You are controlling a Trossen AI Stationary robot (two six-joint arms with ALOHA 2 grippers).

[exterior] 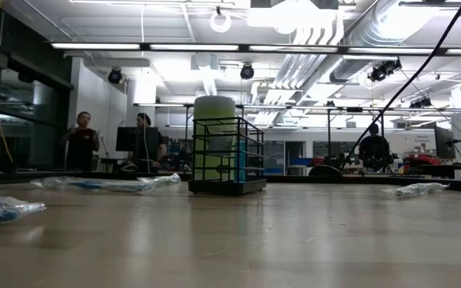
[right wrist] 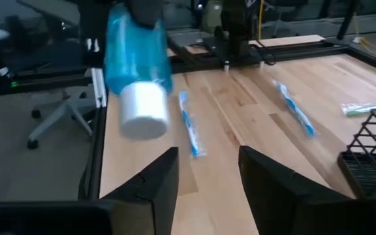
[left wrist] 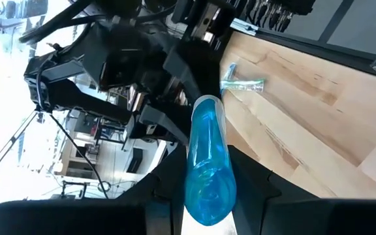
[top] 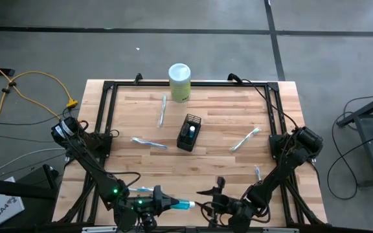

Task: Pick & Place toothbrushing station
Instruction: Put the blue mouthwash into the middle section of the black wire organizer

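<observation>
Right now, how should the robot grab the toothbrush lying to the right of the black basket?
By the middle of its thin handle, from straight above. The toothbrush lies flat and slanted on the table, so the right gripper should turn its fingers across it.

My high camera looks straight down on the whole bench (top: pixel 238 123); my low one sits at bench-top height, facing level across it into the room. Both share the mesh holder (top: pixel 188 133). Each wrist camera looks closely past its own arm's fingers.
</observation>
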